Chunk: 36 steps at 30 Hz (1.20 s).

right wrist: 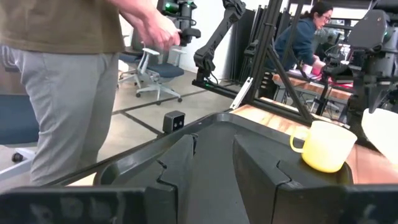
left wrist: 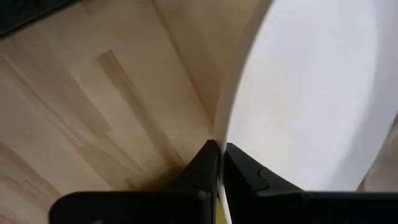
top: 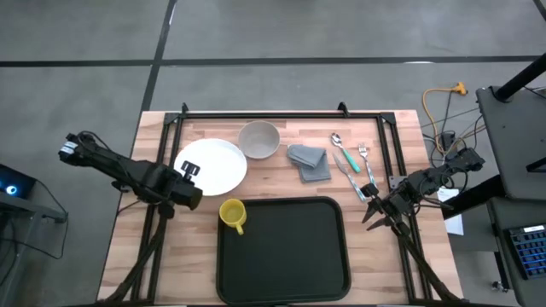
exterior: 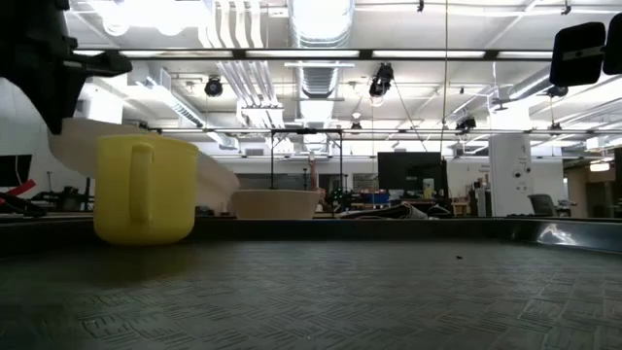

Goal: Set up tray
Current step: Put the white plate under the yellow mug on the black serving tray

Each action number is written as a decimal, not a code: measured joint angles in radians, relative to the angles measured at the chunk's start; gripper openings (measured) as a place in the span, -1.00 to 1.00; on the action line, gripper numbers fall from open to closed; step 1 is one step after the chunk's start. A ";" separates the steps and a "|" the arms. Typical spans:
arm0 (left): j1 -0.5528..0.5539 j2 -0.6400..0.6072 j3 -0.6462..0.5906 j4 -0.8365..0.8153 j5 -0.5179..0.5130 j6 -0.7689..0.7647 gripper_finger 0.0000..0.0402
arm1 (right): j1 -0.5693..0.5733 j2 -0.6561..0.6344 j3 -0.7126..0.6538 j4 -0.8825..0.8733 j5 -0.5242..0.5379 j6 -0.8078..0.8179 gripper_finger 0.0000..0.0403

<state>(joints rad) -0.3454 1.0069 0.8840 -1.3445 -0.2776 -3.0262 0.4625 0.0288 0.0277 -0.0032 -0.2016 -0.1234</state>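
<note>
Beside the tray [top: 283, 249], off its far-left corner, the left gripper [top: 189, 182] pinched the near rim of the white plate [top: 213, 164], fingers [left wrist: 205, 163] pressed tight on the edge. The plate looked tilted up in the low view, so the plate step seemed underway; next it likely needed carrying over the yellow mug [top: 233, 213] onto the tray. The right gripper [top: 373, 213] hung at the tray's right edge, jaws slightly apart, empty.

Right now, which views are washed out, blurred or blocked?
Low view: ceiling lights blow out at the top, and the yellow mug and tray floor up close look soft. Left wrist view: the white plate glares, almost featureless. Right wrist view: the right tool's fingers block the lower frame. High view: evenly lit.
</note>
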 joint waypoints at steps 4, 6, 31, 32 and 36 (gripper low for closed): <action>0.000 0.014 0.060 -0.053 -0.042 0.038 -1.00 | 0.000 0.000 0.000 0.000 0.000 0.000 -0.50; 0.000 0.030 0.092 -0.077 -0.055 0.041 -1.00 | 0.000 0.000 0.000 0.000 0.000 0.000 -0.50; -0.003 0.399 0.527 -0.106 -0.127 0.261 -1.00 | 0.000 0.000 0.000 0.000 0.000 0.000 -0.50; -0.003 0.419 0.546 -0.104 -0.128 0.274 -1.00 | 0.000 0.000 0.000 0.000 0.000 0.000 -0.50; -0.004 0.477 0.609 -0.085 -0.150 0.350 -1.00 | 0.000 0.000 0.000 0.000 0.000 0.000 -0.50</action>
<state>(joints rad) -0.3492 1.4836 1.4930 -1.4299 -0.4274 -2.6761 0.4625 0.0288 0.0277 -0.0030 -0.2016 -0.1234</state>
